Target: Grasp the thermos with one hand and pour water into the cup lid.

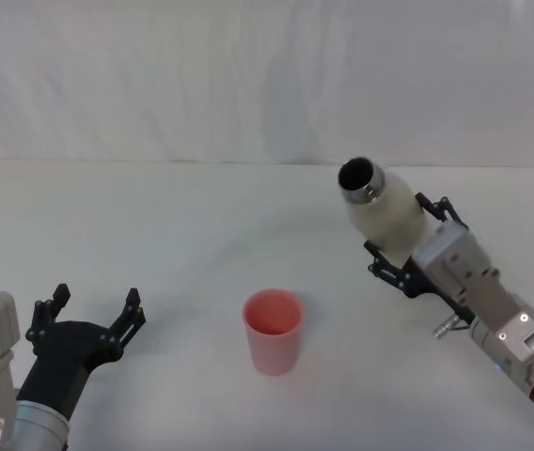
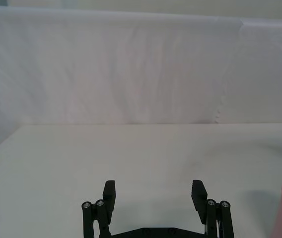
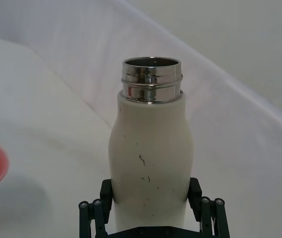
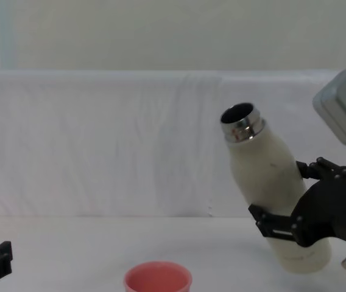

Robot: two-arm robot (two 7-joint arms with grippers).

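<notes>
Right gripper [image 1: 400, 252] fingers clamp the cream-white steel-necked thermos [image 1: 384, 209], tilted left toward the pink cup lid [image 1: 273, 331]; left gripper [image 1: 90, 318] fingers apart.

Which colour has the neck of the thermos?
Shiny steel silver on the thermos, clearest in the right wrist view.

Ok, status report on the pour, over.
Right tool clamped on thermos, tilted toward cup lid. Left tool open, idle. Nothing between.
</notes>
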